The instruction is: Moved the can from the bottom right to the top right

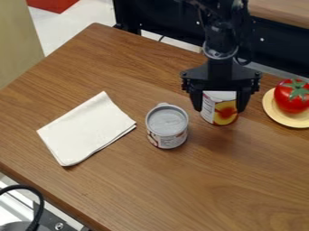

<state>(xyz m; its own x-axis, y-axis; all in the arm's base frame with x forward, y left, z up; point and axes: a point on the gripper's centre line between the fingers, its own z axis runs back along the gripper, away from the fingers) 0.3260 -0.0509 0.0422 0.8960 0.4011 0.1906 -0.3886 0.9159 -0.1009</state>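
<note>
A wood-grained brown table (241,194) runs diagonally, one rounded corner pointing to the top. Beyond it lies a pale floor (91,13), with part of a red object (53,3) at the top edge and a beige panel (18,40) at left. Black metal framing (157,20) stands behind, a lighter wooden surface (283,10) at upper right. The light casts soft shadows.

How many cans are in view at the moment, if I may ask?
2: the can with the yellow label is in the end effector, and the grey-topped can stands between it and the white cloth.
</note>
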